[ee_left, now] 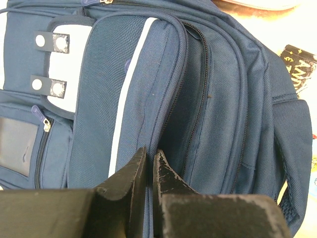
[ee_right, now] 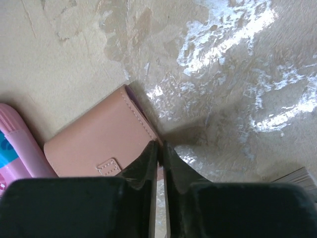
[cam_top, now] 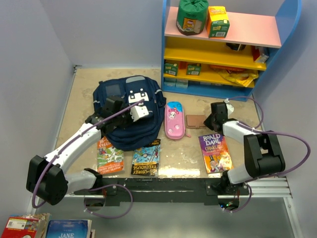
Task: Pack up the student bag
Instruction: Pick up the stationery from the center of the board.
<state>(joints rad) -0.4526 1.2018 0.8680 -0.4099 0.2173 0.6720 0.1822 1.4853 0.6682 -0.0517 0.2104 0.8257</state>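
The student bag (cam_top: 130, 130) is navy with white patches and lies flat at the table's middle left. It fills the left wrist view (ee_left: 228, 109). My left gripper (cam_top: 124, 110) rests on top of it, its jaws (ee_left: 150, 152) nearly closed on the piped zip edge of the front pocket. My right gripper (cam_top: 210, 120) is low on the table, right of the bag. Its jaws (ee_right: 160, 145) are closing at the right edge of a flat pink wallet (cam_top: 195, 121) (ee_right: 99, 144).
A pink pencil case (cam_top: 174, 120) (ee_right: 15, 144) lies between bag and wallet. Three books lie near the front edge: one (cam_top: 110, 155), a Treehouse book (cam_top: 146, 157) (ee_left: 299, 64) and a Roald Dahl book (cam_top: 215, 152). A coloured shelf (cam_top: 223, 49) with boxes stands at the back right.
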